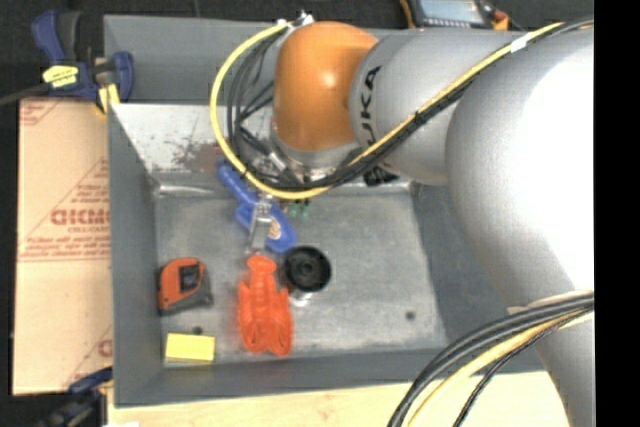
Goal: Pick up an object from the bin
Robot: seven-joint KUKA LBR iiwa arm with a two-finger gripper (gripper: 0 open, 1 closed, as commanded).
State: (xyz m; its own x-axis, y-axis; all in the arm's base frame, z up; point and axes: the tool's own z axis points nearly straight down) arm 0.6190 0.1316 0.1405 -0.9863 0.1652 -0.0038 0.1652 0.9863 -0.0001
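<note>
Largest and closest to the lens is the grey arm [470,125], entering from three o'clock, with yellow and black cables looped about its orange cover [318,85]. Below that cover the pincer [264,227] reaches down to the floor of the grey metal bin [132,245], a little toward twelve o'clock from the floor's middle; whether it is released or clenched cannot be told, since the wrist hides most of it. It is directly over a blue plastic piece [243,198], long and angled, which runs from eleven o'clock of the pincer to just under it; whether the two touch is not clear. At two o'clock of the pincer, close by, a small green bit [297,210] peeks out from under the wrist. At four o'clock, near, stands a black round piece [305,270]. At six o'clock lies an orange plastic toy [263,313], knobbly and lengthwise, just beside the black piece. At eight o'clock, well apart, sits an orange-and-black tape measure [183,283], and beyond it, toward the bin's seven o'clock corner, a flat yellow block [189,347].
</note>
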